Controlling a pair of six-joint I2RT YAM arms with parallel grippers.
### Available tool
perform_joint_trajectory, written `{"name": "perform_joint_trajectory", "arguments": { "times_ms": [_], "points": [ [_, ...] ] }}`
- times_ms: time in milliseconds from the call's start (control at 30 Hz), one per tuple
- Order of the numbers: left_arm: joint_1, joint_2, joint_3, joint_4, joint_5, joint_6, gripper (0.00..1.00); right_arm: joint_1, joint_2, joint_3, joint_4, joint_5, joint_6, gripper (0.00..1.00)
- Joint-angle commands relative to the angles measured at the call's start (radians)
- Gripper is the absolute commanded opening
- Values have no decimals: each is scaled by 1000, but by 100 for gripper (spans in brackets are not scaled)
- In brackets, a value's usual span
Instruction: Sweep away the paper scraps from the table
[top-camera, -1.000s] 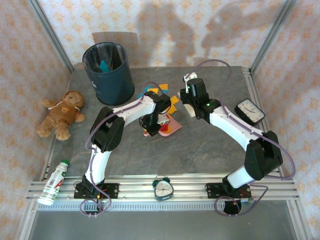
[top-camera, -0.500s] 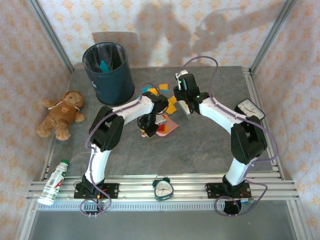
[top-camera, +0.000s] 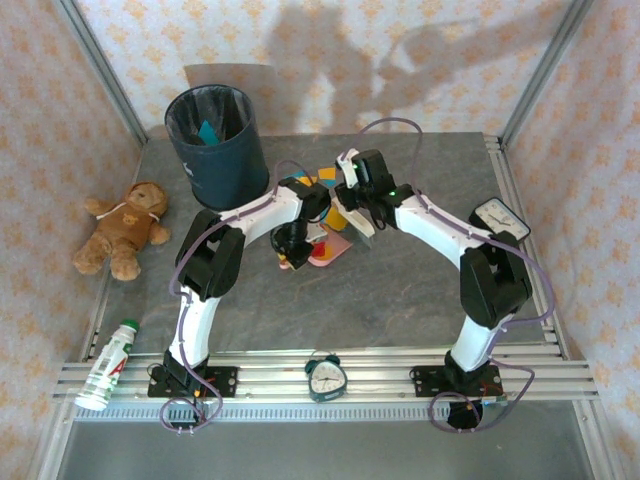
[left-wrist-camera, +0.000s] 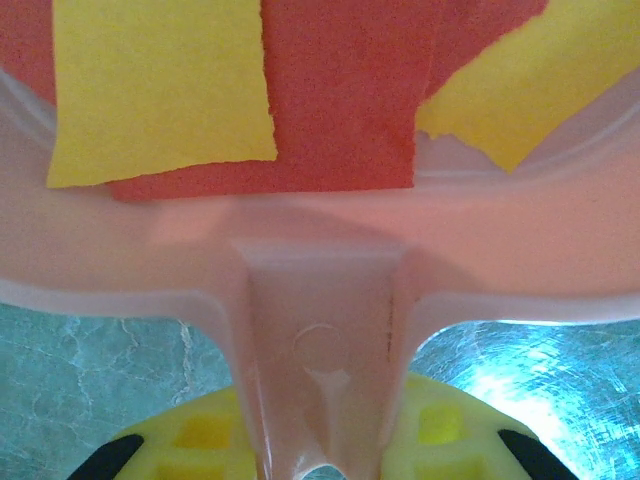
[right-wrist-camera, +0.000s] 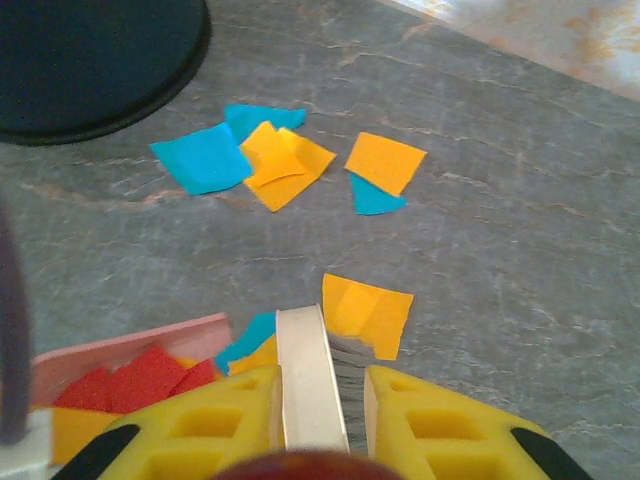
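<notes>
The left gripper (left-wrist-camera: 325, 445) clamps the handle of a pink plastic dustpan (left-wrist-camera: 320, 250) carrying red and yellow pieces; the right gripper (right-wrist-camera: 320, 410) is closed on a flat white brush handle (right-wrist-camera: 305, 365). Loose teal and orange paper scraps (right-wrist-camera: 275, 160) lie on the dark grey stone-patterned table (right-wrist-camera: 500, 250) at the brush's 12 o'clock, with the dustpan at its 9 o'clock. Risk: a fast stroke could flick the scraps past the pan's lip, and tilting the pan could spill its load.

Paper scraps (right-wrist-camera: 275, 160) red, orange, teal; table (right-wrist-camera: 500, 200) grey marbled; dustpan (left-wrist-camera: 320, 230) pink; bin (top-camera: 217, 145) navy.
</notes>
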Motion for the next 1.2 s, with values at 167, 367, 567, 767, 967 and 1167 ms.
{"name": "perform_joint_trajectory", "arguments": {
  "times_ms": [167,367,567,767,967,1167],
  "points": [
    [-22,32,52,-54,-8,29,0,25,-101,-21,-105,-92,7,0],
    [-37,30,53,-55,0,40,0,30,-180,-58,-97,-70,29,0],
    [-49,14,51,-38,-9,46,0,31,-247,-77,-114,22,47,0],
    [-49,-12,40,-25,-8,53,0,30,-305,-123,-97,184,67,0],
    [-50,-4,34,-39,-30,48,0,0,-283,-142,2,294,110,0],
    [-47,-6,33,-20,-32,35,0,-36,-188,-102,141,259,79,0]
  ]
}}
